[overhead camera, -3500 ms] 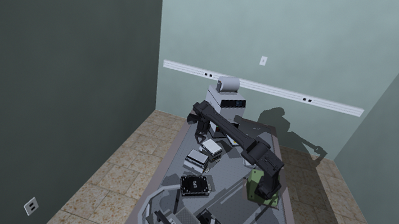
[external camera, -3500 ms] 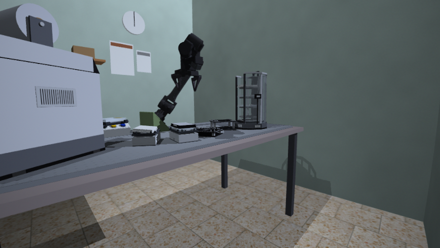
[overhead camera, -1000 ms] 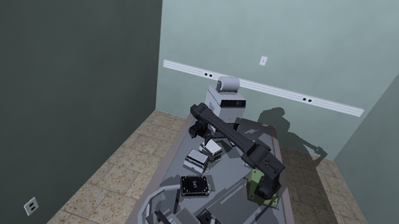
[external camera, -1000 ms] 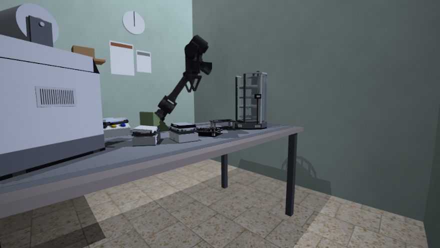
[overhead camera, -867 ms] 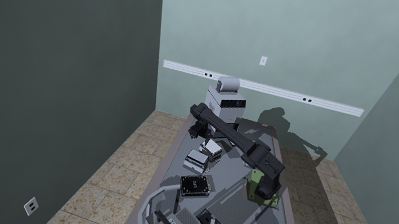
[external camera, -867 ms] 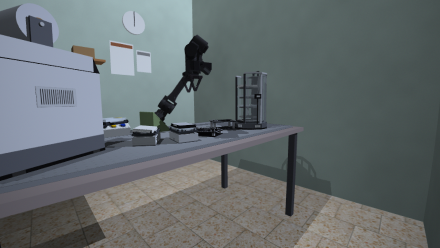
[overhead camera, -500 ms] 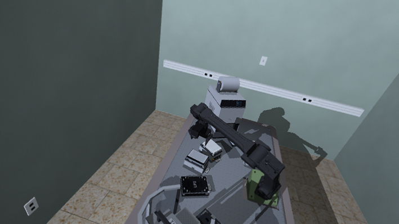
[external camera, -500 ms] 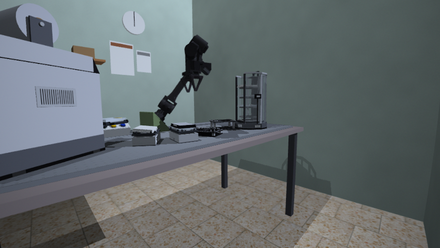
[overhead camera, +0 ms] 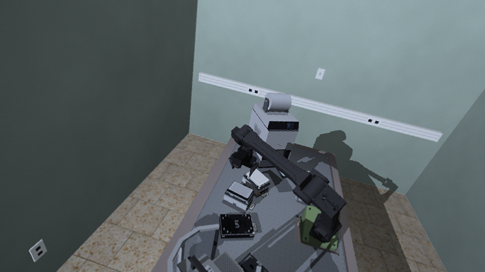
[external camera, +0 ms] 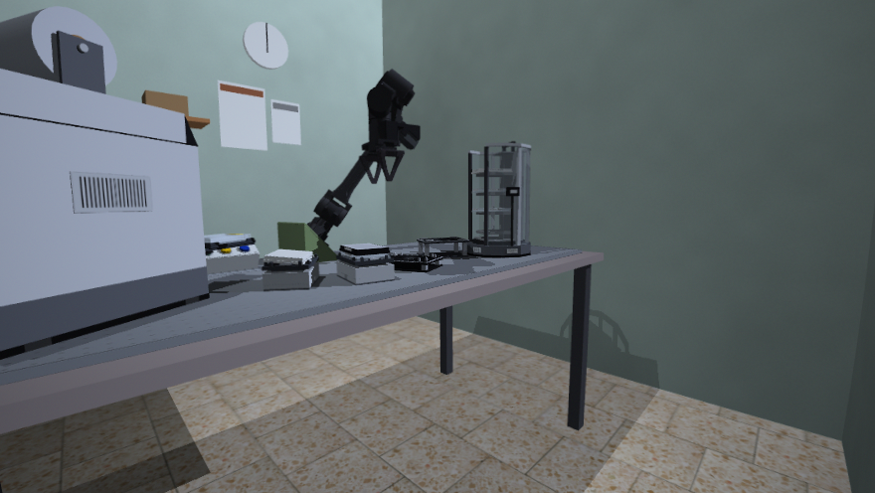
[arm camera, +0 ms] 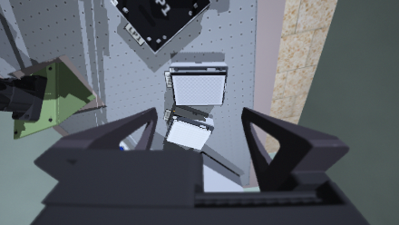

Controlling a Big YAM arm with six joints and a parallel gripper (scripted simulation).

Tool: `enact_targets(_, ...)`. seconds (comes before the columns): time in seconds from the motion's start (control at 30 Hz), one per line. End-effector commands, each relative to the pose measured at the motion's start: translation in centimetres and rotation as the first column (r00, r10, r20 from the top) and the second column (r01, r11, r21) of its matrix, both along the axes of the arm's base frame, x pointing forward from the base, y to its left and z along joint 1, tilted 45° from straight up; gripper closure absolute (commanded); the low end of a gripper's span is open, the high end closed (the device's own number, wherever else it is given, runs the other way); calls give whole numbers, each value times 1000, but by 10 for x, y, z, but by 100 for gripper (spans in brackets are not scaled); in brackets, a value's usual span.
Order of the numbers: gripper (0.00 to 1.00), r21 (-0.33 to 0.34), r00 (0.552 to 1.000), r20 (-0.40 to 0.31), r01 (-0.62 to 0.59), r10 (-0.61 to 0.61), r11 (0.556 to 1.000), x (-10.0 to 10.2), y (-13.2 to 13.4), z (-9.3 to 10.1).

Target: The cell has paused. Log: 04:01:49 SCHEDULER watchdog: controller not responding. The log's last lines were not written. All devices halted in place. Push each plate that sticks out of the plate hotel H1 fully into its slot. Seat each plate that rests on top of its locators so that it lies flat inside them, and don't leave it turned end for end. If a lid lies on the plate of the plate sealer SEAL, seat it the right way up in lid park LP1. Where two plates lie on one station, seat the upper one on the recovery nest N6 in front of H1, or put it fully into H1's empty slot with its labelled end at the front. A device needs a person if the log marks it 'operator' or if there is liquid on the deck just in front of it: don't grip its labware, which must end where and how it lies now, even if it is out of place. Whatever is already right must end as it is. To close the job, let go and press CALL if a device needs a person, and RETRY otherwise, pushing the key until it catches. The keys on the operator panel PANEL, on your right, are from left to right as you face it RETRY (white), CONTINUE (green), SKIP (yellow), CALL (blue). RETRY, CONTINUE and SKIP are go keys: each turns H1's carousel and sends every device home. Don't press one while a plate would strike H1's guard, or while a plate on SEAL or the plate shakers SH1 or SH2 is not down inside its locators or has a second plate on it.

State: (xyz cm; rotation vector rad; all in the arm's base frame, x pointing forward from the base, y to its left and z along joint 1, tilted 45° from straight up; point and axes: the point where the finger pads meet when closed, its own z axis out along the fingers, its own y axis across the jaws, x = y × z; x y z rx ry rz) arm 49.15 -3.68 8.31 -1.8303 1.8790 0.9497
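Two plate shakers (arm camera: 199, 88) (arm camera: 188, 133) below | gripper (arm camera: 199, 132) spread wide, empty — high over them | lid park LP1 (arm camera: 159, 20) beyond — bare

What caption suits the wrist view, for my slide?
Open black claw high above two white-topped plates on grey shakers, black LP1 lid park beyond.

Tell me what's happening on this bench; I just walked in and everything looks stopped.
A single black robot arm is raised high above the table, its pincer wide open and holding nothing. It looks down on two shaker stations, each carrying a white plate, with the black lid park LP1 beyond them. The plate hotel stands at the table's far end. Nothing is being gripped or touched right now.
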Motion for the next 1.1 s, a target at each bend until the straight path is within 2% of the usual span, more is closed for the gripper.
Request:
enact_targets(0.0,0,5,999,6,-32,32,999,2,11,-2)
enact_targets(0.57,0,5,999,6,-32,32,999,2,11,-2)
enact_targets(1.07,0,-1,1000,9,-15,15,1000,-5,34,-24)
